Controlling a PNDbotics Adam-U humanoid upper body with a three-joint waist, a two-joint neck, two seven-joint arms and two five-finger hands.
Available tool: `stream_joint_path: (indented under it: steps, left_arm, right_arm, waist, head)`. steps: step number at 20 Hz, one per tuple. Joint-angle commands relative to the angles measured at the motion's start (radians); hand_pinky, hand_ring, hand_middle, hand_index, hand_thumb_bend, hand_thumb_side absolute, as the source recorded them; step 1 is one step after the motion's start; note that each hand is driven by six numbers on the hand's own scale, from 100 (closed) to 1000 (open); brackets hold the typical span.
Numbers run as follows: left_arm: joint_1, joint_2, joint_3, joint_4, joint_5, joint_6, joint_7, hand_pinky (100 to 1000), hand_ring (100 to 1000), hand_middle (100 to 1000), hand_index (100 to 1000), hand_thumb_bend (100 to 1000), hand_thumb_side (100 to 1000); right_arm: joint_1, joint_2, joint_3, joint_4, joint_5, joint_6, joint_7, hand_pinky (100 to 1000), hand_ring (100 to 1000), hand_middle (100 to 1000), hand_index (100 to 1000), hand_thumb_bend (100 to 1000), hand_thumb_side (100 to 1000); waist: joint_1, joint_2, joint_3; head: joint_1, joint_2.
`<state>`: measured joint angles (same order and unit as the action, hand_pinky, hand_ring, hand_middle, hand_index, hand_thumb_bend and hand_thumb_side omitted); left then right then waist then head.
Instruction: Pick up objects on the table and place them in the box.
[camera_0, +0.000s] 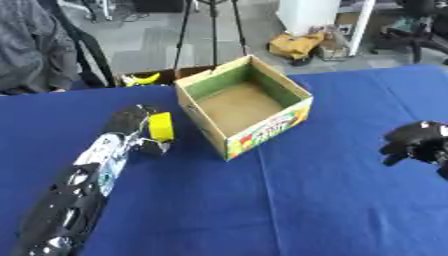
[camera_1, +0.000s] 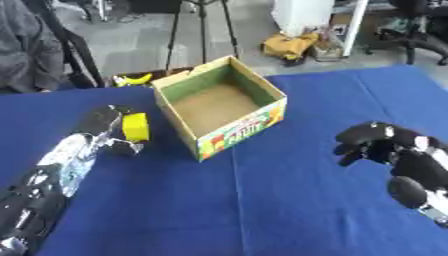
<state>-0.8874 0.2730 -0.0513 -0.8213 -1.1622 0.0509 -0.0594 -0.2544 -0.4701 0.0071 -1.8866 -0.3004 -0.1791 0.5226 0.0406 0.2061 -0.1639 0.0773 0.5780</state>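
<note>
Left hand (camera_0: 140, 127) pinches a yellow block (camera_0: 161, 126), its long axis upright, at the fingertips; the box (camera_0: 262, 132) sits just to that hand's right, open and empty. Right hand (camera_1: 381, 142), by the other eye, hangs curled and empty, farther from the box (camera_1: 232, 134).

An open box (camera_1: 220, 107) stands far centre on the blue table (camera_1: 262, 200). To its left, the left hand (camera_1: 118, 125) is curled around a yellow block (camera_1: 135, 126). The right hand (camera_1: 376, 142), fingers curled and holding nothing, hovers right.
</note>
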Motion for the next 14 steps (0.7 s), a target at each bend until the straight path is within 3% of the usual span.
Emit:
stream_joint_path:
  steps: [1,5,10,14]
  left_arm:
    - [-0.014,0.014,0.006,-0.009,0.021,-0.003,0.012,713,650,603,778,315,341]
    - [-0.015,0.012,0.003,-0.006,0.046,-0.002,0.013,701,609,510,682,100,255]
    - [-0.014,0.015,0.004,-0.02,0.09,-0.003,0.024,680,563,426,581,100,257]
    - [-0.019,0.035,-0.003,-0.062,0.135,-0.012,0.036,674,554,410,563,100,250]
  right_arm:
    - [-0.011,-0.018,-0.006,-0.019,0.002,-0.002,0.0,649,728,738,758,569,617]
    - [-0.011,-0.017,-0.007,-0.019,0.001,-0.002,-0.001,648,728,738,758,569,617]
    - [-0.01,-0.017,-0.008,-0.018,-0.001,-0.002,-0.002,648,728,738,758,570,617]
    - [-0.007,-0.017,-0.009,-0.017,-0.002,-0.002,-0.003,648,728,738,758,571,617]
  waist:
    - [-0.005,-0.013,0.001]
    - [-0.006,-0.014,0.001]
    - [-0.008,-0.017,0.002]
    - [-0.008,-0.021,0.005]
  head:
    - [0.0,-0.011]
    - [0.0,-0.012]
    - [-0.002,-0.011]
    - [-0.004,-0.01]
